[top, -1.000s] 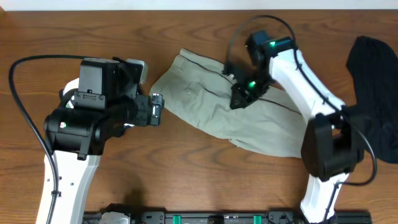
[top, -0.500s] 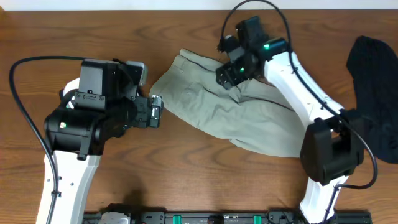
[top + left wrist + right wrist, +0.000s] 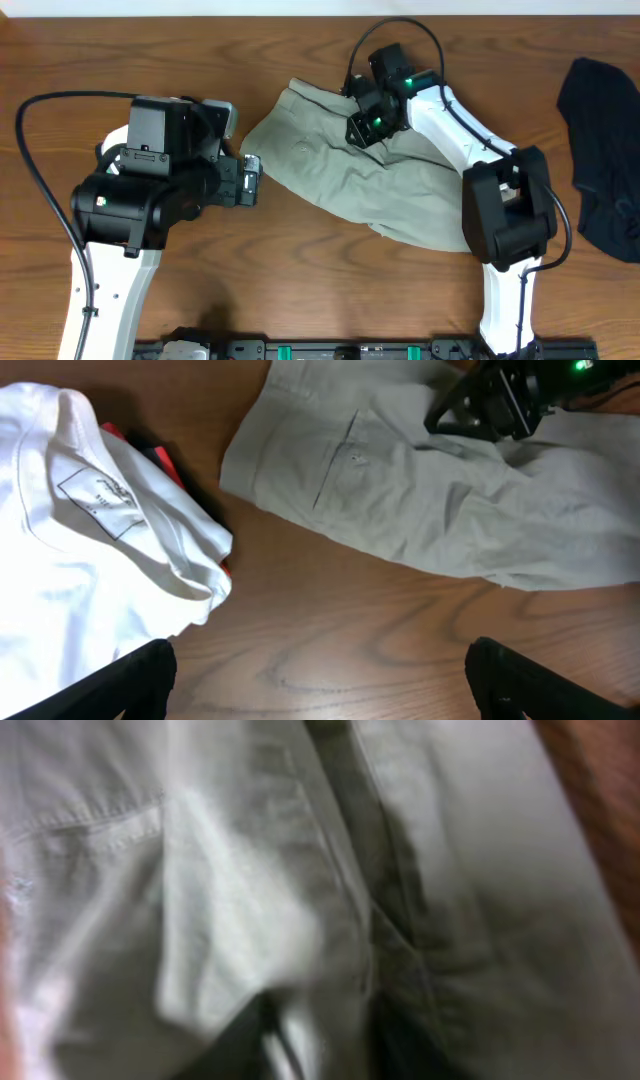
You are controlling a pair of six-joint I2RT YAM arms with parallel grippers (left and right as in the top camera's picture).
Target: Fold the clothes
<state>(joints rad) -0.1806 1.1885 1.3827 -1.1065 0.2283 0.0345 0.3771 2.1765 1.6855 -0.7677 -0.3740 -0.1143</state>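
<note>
Overhead view has the pale grey-green shorts (image 3: 340,175) lying spread near the middle of the tabletop (image 3: 300,290), a little toward 12 o'clock. The right claw (image 3: 362,128) sits on their 12 o'clock part. The right wrist view is blurred, so I cannot tell if it is clamped on the cloth. The left claw (image 3: 250,178) stands wide apart near the shorts at 9 o'clock and holds nothing. A black garment (image 3: 605,150) lies at 3 o'clock.

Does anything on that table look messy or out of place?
The pale shorts lie askew and wrinkled, not yet folded, with the right end effector down on the cloth near their upper edge. A black garment sits crumpled at the far right. Nothing looks spilled or damaged.
</note>
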